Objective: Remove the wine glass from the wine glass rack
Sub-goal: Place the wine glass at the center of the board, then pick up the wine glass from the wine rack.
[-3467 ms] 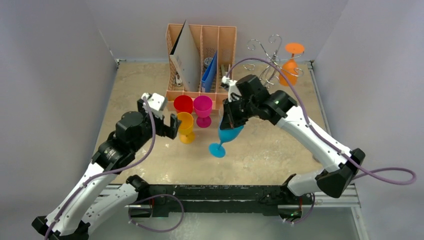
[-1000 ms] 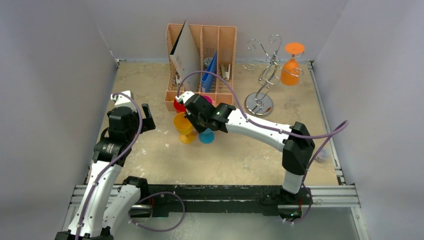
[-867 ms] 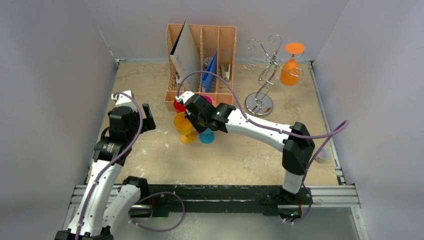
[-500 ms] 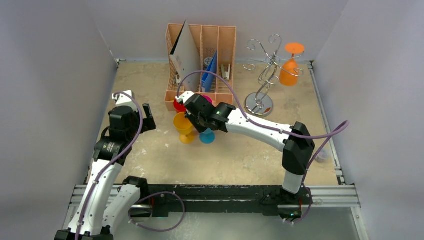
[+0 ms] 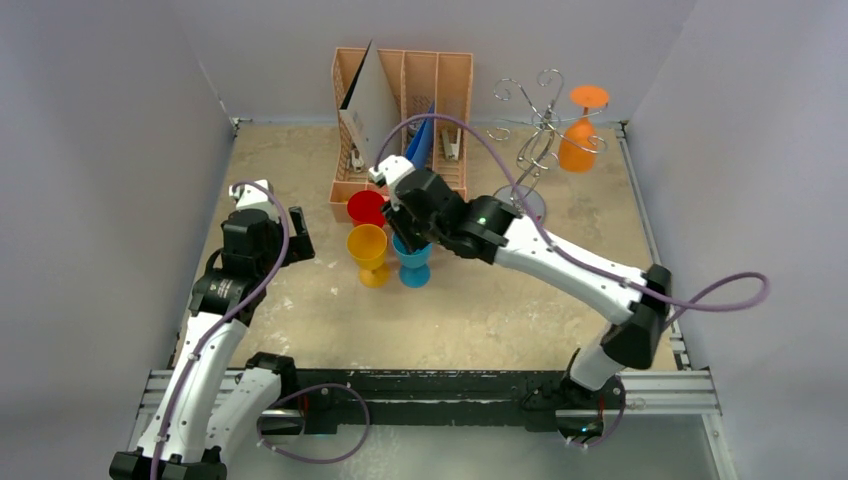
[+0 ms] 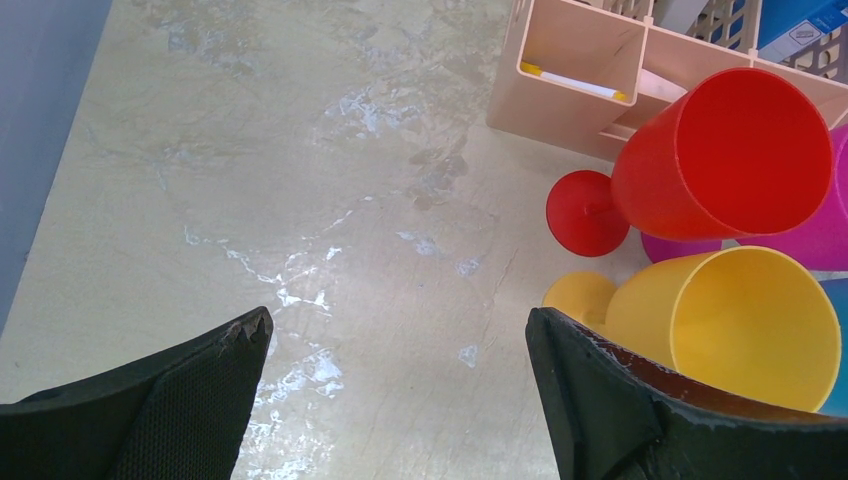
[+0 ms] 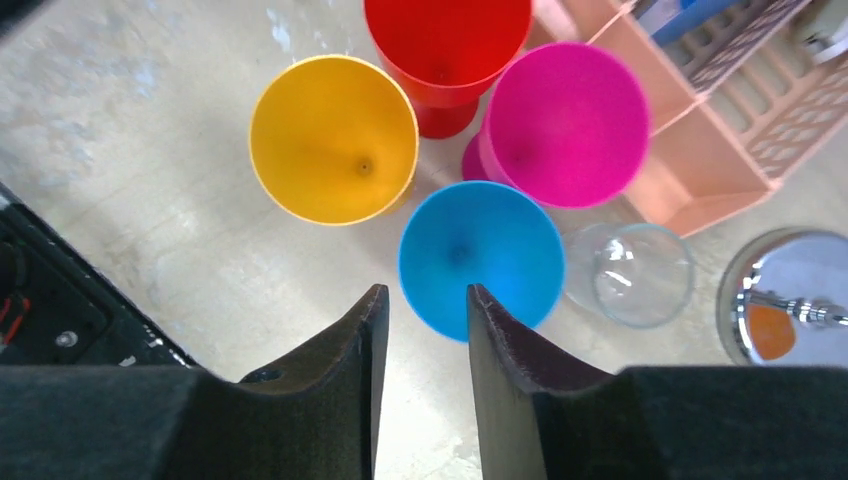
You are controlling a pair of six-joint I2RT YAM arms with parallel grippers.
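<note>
Upper right of the overhead view: 1 orange wine glass (image 5: pixel 578 145) hangs inverted on the wine glass rack (image 5: pixel 540 140). At centre frame we note the right tool (image 7: pixel 425 292) partly spread, gripping nothing, above the blue wine glass (image 7: pixel 480 260), which stands upright on the tabletop (image 5: pixel 500 300). Left tool (image 6: pixel 398 318) spread wide, empty.

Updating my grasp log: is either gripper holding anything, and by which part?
Nothing is held. The right gripper hangs with jaws apart above the standing blue glass; the left gripper is open and empty.

Grey walls (image 5: pixel 110 130), mottled beige tabletop (image 5: pixel 285 170), even light
</note>
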